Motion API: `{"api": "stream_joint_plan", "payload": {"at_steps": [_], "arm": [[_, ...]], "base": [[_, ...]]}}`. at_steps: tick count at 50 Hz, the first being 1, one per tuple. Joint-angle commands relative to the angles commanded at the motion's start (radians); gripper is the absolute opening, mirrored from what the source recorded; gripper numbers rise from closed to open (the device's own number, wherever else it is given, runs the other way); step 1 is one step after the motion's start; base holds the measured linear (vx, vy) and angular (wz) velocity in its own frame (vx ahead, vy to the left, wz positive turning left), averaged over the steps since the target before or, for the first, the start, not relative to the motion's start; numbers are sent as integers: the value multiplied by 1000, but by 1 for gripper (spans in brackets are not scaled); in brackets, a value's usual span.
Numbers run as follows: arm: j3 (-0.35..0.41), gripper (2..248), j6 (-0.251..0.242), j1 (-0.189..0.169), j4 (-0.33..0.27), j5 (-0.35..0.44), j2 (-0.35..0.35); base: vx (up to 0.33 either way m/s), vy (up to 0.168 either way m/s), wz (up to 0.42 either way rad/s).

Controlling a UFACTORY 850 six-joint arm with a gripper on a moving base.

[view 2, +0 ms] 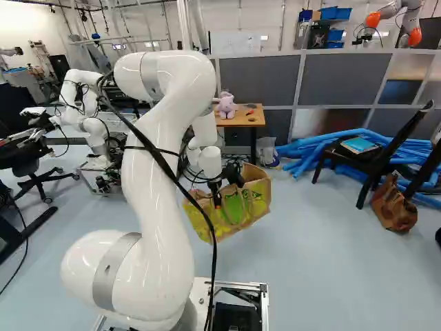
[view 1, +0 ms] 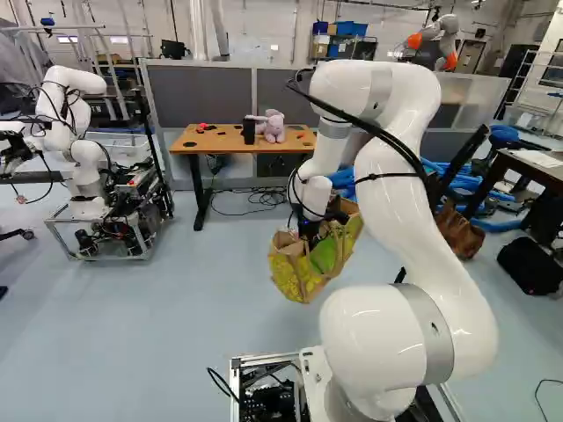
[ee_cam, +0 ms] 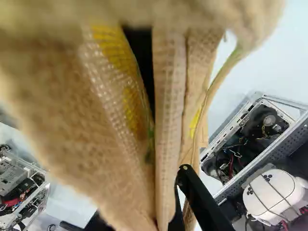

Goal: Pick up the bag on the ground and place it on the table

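We see coarse weave, smooth gloss and bare metal.
We find the bag (ee_cam: 62,120) rough and fibrous like burlap, with shinier, plastic-looking yellow patches; the arm (view 1: 396,193) smooth and glossy; the table (view 1: 233,141) wood-look on top; the toy (view 1: 274,132) soft and plush; the floor (view 1: 176,325) smooth with a faint sheen; the tubes (view 2: 310,147) matt, like foam or plastic; the frame (ee_cam: 269,156) perforated metal.

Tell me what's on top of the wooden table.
A pink plush toy, a dark upright object beside it, and small red and dark items. Anything directly behind the toy is covered.
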State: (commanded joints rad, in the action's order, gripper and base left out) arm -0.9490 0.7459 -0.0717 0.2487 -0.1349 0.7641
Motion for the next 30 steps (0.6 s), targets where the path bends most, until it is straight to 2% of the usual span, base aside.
{"api": "stream_joint_plan", "payload": {"at_steps": [15, 30], "arm": [[37, 22, -6, 0, 0, 0, -63], [72, 22, -138, 0, 0, 0, -127]], "base": [[0, 0, 0], [0, 0, 0]]}}
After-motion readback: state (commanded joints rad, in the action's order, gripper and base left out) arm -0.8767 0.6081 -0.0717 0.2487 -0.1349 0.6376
